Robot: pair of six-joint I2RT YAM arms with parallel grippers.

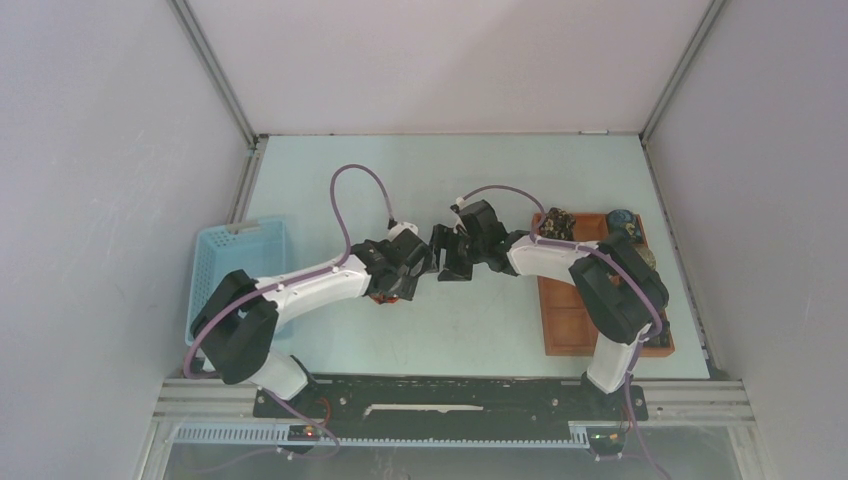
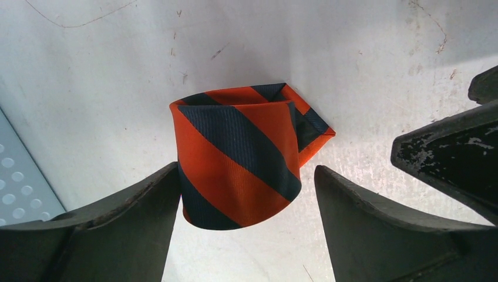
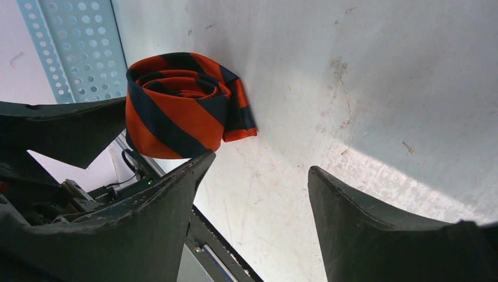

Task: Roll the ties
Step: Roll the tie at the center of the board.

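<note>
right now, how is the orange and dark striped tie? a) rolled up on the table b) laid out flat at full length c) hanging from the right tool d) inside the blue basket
a: the striped tie sits as a coiled roll on the table, between the spread fingers of the left tool.

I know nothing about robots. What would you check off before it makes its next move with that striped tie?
1. Striped tie rolled, resting on the table: ok.
2. Left fingers open, either side of the roll: ok.
3. Right fingers open, empty: ok.
4. Free compartment in the tray: ok.
5. Roll's loose end secured: cannot tell.
</note>
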